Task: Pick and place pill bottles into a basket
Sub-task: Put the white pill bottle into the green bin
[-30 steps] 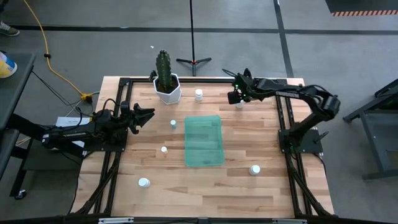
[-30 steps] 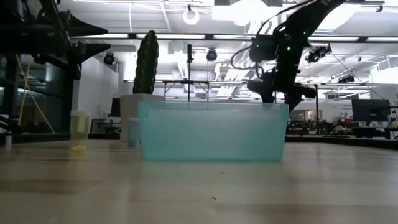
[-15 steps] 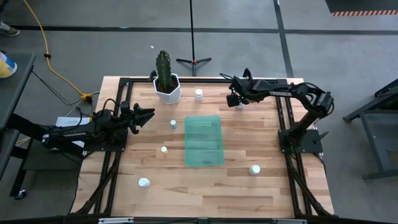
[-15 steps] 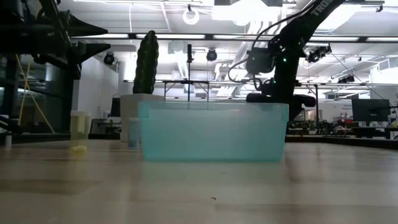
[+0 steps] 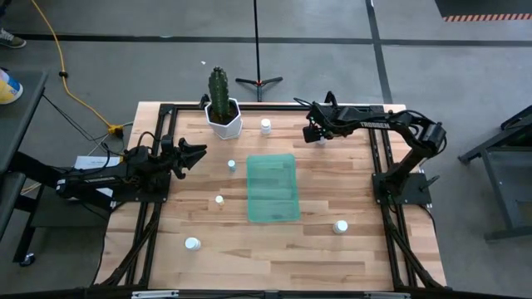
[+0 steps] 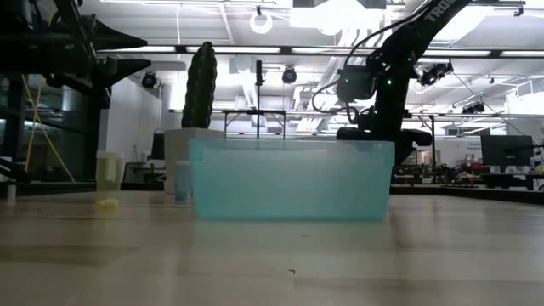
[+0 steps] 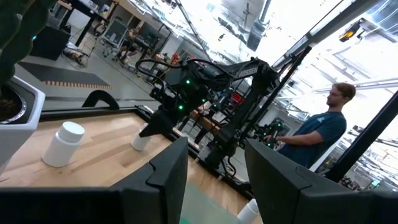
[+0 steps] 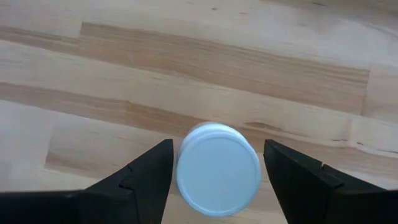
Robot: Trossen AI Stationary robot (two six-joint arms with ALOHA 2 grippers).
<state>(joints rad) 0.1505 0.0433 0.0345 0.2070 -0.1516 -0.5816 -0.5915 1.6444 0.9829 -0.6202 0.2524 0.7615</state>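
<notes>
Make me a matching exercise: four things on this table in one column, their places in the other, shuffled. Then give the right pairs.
1. cactus pot
2. green tray
3. right gripper
4. left gripper

A. middle of the table
B. far edge of the table, left of centre
C. left side of the table, fingers open, holding nothing
D. far right part of the table, open over a pill bottle

Pairs: 1-B, 2-A, 3-D, 4-C

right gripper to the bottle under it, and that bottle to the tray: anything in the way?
Nothing visible. The right gripper is open, with the pill bottle between its fingers over bare wood. From there to the green tray the tabletop is bare; the bottle near the cactus pot sits off that line.
</notes>
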